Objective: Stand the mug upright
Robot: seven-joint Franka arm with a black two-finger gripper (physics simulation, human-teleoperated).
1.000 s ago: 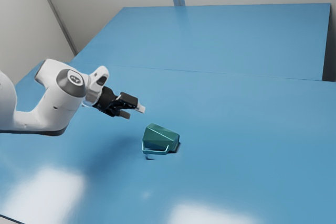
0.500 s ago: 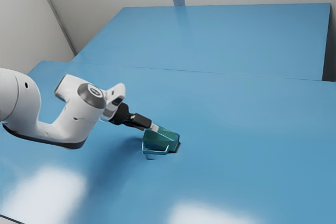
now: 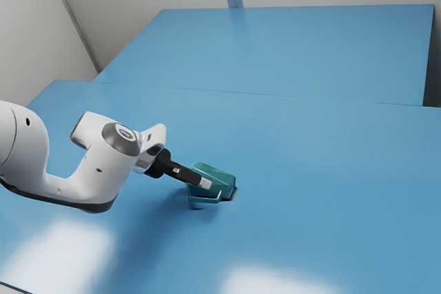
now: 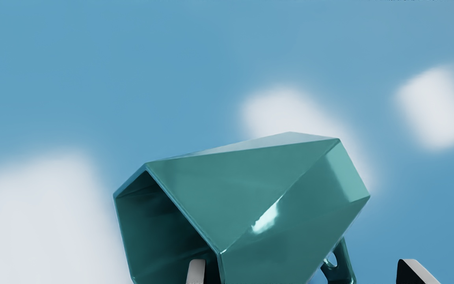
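I can't read the small round mark [image 3: 125, 133] on my arm [image 3: 93, 170]; my gripper [image 3: 206, 184] has its fingers apart, and the wrist view's edge cuts off the mug [image 4: 250, 205] and its handle [image 4: 344, 262]

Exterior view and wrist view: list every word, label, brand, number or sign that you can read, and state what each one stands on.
Readable text: none.
White robot arm: a dark mark on its round joint cap, too small to read.
Faceted teal mug: no lettering on the sides in view.

teal mug [image 4: 266, 201] lying on its side, handle [image 4: 344, 264], blue table [image 4: 164, 79], jaws wide apart
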